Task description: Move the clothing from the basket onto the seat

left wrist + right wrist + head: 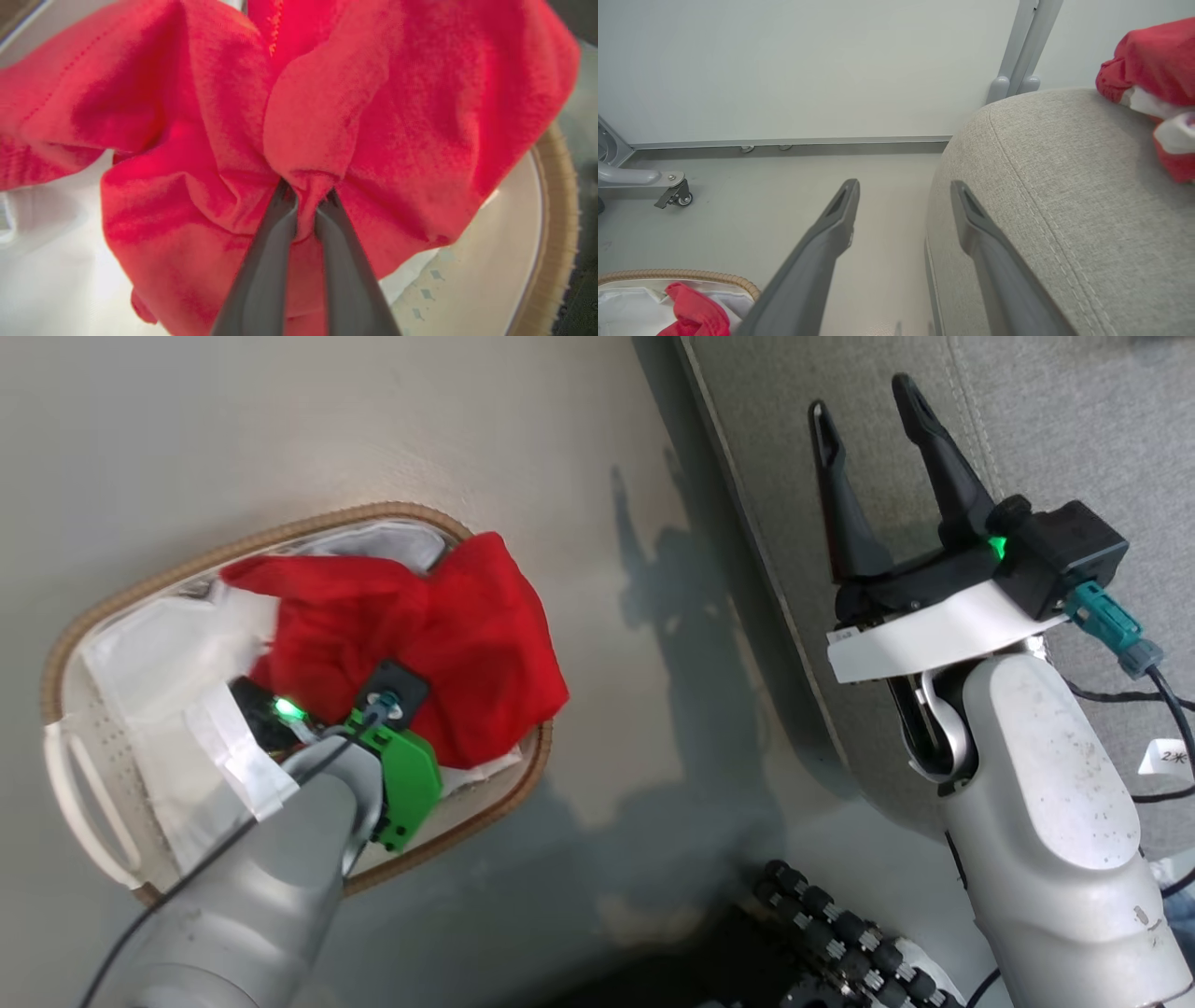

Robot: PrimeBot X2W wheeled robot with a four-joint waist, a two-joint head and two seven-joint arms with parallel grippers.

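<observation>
Left tool [306, 198] pinches the bright red soft garment [397, 116] at frame centre, inside the white brown-rimmed basket [560, 210]; right tool [862, 397] gapes.

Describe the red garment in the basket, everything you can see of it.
The red garment is bright red, soft, matte fabric, crumpled into deep folds, with a stitched seam line showing in the left wrist view. It sits bunched over the white liner in the basket, one side draping over the brown woven rim. The left gripper has its jaws shut on a pinched fold near its middle.
</observation>
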